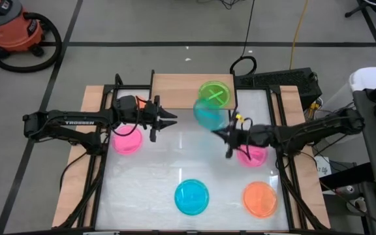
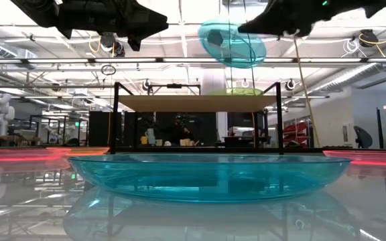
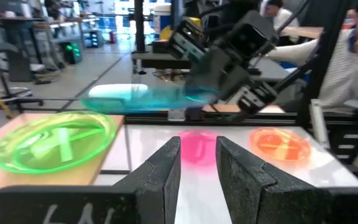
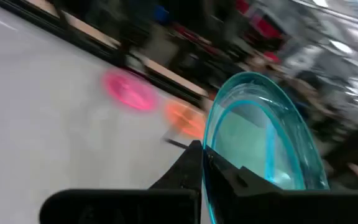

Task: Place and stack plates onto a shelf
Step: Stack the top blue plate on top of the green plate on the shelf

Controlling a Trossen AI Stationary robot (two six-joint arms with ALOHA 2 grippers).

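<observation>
My right gripper (image 1: 226, 134) is shut on a blue plate (image 1: 209, 115) and carries it in the air beside the shelf (image 1: 175, 85), a low wooden board on black legs at the table's far edge. The low view shows this plate (image 2: 232, 41) tilted, well above the shelf top (image 2: 196, 102). A green plate (image 1: 214, 93) lies flat on the board's right end. My left gripper (image 1: 170, 121) hovers over the table left of the carried plate, narrowly open and holding nothing. On the table lie two pink plates (image 1: 127, 140) (image 1: 252, 154), a second blue plate (image 1: 192, 197) and two orange plates (image 1: 260, 199). My right gripper pinches the blue plate's rim (image 4: 211, 155) between its two fingers, one finger on the inner face and one on the outer. The fingers come level from the table's right side. The plate is lifted clear and tilted, reaching out beyond the fingertips toward the shelf.
Black frame rails run along the table's left and right sides (image 1: 100, 163). The near blue plate (image 2: 206, 177) fills the front of the low view. The shelf's left half (image 1: 168, 83) is bare wood. People and benches stand in the room beyond the table.
</observation>
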